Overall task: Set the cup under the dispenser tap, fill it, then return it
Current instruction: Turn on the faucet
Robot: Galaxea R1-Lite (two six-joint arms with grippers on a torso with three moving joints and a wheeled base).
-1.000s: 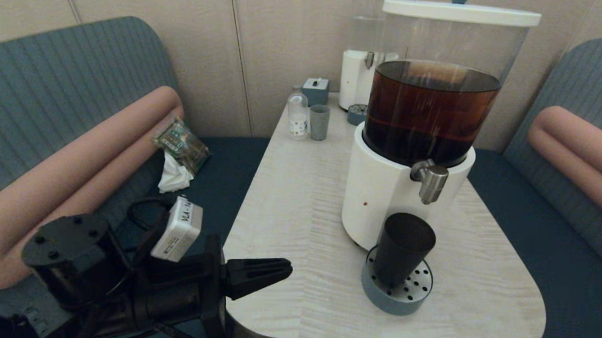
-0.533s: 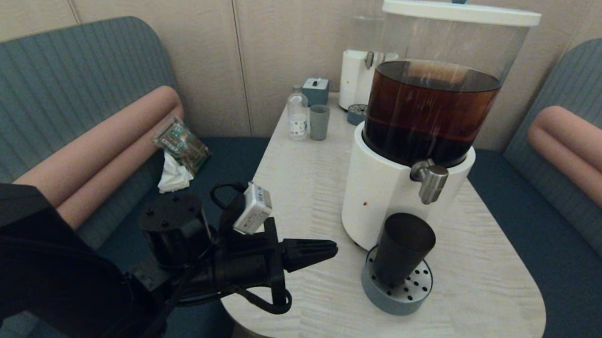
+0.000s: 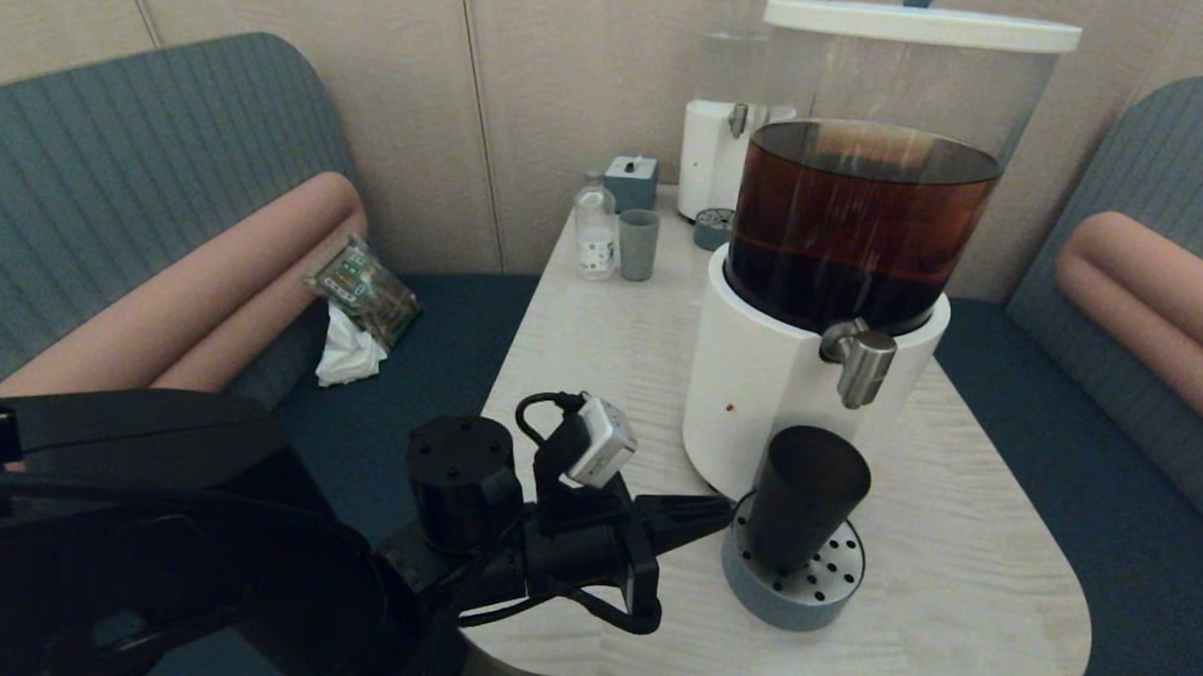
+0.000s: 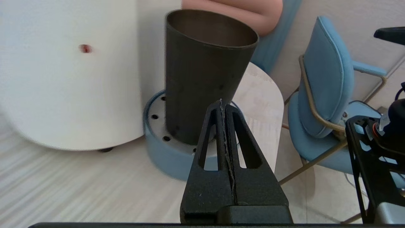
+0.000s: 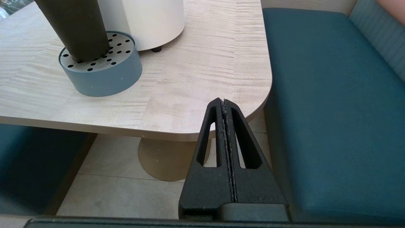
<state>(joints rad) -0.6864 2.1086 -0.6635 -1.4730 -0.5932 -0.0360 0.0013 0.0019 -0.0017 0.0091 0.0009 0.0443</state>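
My left end effector (image 3: 721, 510) sits low over the counter (image 3: 599, 398), fingers pressed together, holding nothing, tips pointing level at the cup (image 3: 804, 497). In the wrist view the tips (image 4: 223, 109) line up on the cup's (image 4: 202, 76) lower half, just short of its wall; I can't tell if they touch. The cup stands upright on the drip tray (image 3: 753, 593), long axis vertical, wide mouth up, narrow base down. It lies straight ahead of my tips, toward my right. The tap (image 3: 861, 362) is above and just behind the mouth, so the cup looks placed for filling. My guess is the next move needs the fingers spread first, or a lift to the tap. The right end effector (image 5: 224, 104) is parked off the counter's edge, also pressed together, farther from the cup.
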